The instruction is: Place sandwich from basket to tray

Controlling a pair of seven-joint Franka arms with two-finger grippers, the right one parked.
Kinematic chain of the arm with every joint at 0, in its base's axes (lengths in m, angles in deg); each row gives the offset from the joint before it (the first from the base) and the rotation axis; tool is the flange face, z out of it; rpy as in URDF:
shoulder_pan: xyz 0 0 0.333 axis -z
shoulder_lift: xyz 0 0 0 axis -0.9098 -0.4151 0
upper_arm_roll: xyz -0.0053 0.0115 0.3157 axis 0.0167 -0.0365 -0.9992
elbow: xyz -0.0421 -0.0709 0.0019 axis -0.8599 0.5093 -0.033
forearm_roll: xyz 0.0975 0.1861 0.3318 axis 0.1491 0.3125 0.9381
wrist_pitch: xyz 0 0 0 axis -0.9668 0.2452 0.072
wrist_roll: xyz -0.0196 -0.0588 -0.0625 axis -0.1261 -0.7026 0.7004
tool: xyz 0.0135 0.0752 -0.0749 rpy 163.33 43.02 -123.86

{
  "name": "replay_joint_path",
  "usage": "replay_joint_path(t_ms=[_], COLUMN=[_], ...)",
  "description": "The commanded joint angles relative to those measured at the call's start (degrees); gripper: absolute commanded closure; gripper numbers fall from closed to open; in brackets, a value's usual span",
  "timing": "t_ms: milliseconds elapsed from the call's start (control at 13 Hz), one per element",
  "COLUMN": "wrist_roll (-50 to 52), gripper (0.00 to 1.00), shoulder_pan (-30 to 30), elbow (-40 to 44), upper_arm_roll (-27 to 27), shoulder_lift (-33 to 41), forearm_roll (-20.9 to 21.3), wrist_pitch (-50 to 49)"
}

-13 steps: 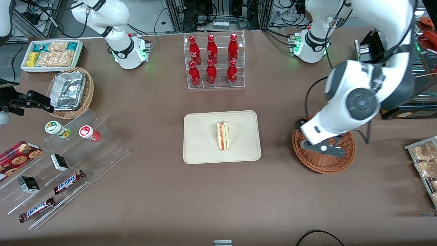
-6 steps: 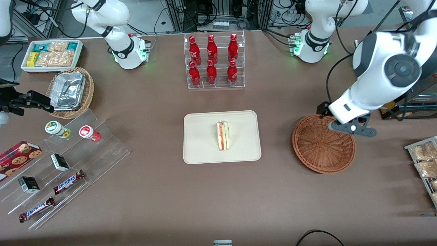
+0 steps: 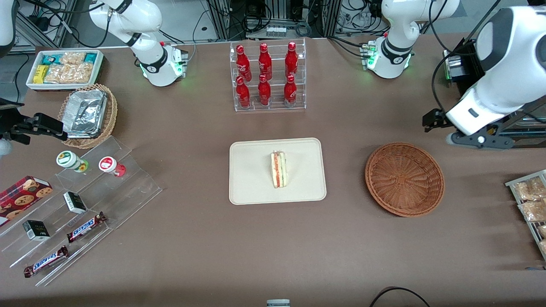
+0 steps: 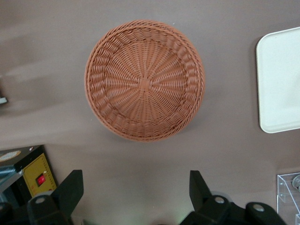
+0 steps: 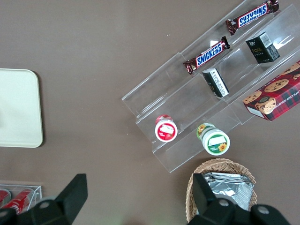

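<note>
— Sandwich placement on the table (image 3: 204, 256), largest item first: where do things stand?
— Cream tray (image 3: 251, 179) sits mid-table, nearer the front camera than a rack of red bottles (image 3: 266, 76).
— And the basket (image 3: 404, 179)?
— Toward the working arm's end, holding nothing (its woven floor fully visible from the wrist (image 4: 144, 79)).
— The gripper (image 3: 477, 139)?
— Raised above the table just beside the basket, farther from the front camera, fingers (image 4: 70, 190) spread apart, gripping nothing.
— The sandwich (image 3: 279, 169)?
— Lying on the tray, filling edge up.
</note>
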State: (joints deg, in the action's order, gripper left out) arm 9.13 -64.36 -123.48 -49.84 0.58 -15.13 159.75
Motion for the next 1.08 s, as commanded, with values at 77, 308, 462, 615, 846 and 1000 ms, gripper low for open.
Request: replay_joint_path(t_ms=[77, 308, 462, 615, 846, 1000], wrist_roll=[-0.57, -0.56, -0.39, -0.48, -0.56, -0.39], gripper=[0.0, 0.0, 0.0, 0.0, 0.0, 0.0], shoulder_pan=[-4.19, -4.02, -3.4, -3.23, -0.85, -1.11], elbow=[4.14, 10.12, 16.08, 18.48, 19.8, 19.45], upper_arm_roll=[4.59, 3.55, 2.22, 2.13, 0.12, 0.11], shoulder_lift=[1.51, 0.11, -4.44, -5.52, -5.52, -5.52], forearm_roll=[-0.05, -0.4, -0.49, -0.4, -0.4, -0.4], wrist_pitch=[-7.12, -10.91, -12.31, -13.99, -16.01, -17.15])
